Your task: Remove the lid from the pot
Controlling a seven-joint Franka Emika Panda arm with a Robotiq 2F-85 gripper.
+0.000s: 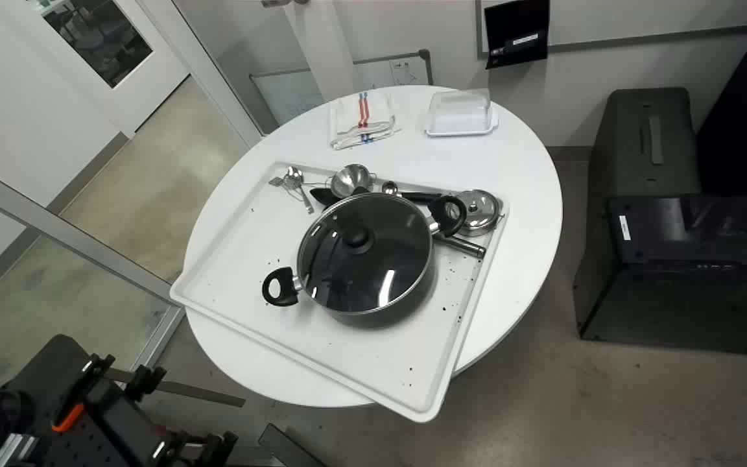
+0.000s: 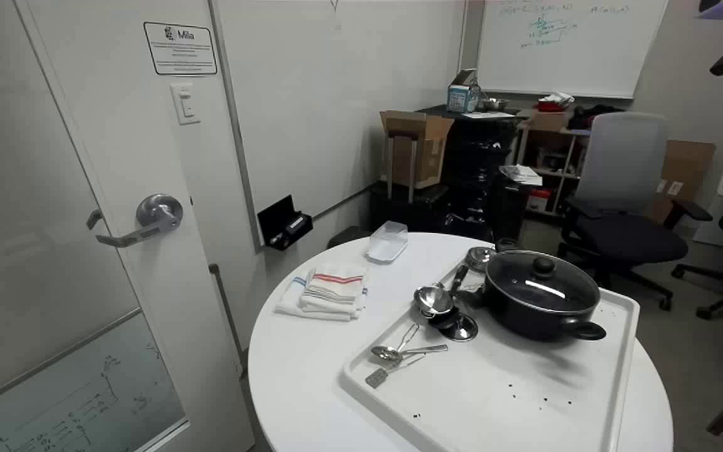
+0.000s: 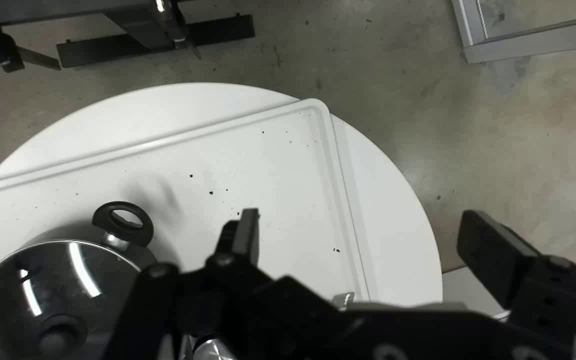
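Observation:
The see-through lid (image 1: 386, 227) with its dark knob lies flat on the black pot (image 1: 412, 299). The pot stands on a white tray, with black loop handles at opposite sides. The lid (image 2: 565, 285) and pot (image 2: 524, 321) also show in an exterior view, the lid seated on the rim. In the wrist view, the lid (image 3: 103, 320) and pot (image 3: 73, 232) are at the lower left, partly cut off and partly covered by the gripper. My gripper (image 3: 360, 212) is wide open with nothing between its fingers, off to the pot's side. It shows in only one exterior view, at the far right edge.
The white tray (image 1: 218, 259) overhangs the round white table (image 1: 529, 194) at a corner. Metal utensils (image 1: 294, 178), a small steel strainer (image 1: 351, 179) and a small lidded steel pot (image 1: 480, 214) lie beside the pot. Folded towels (image 1: 364, 120) and a clear-lidded dish (image 1: 459, 113) stand behind the tray.

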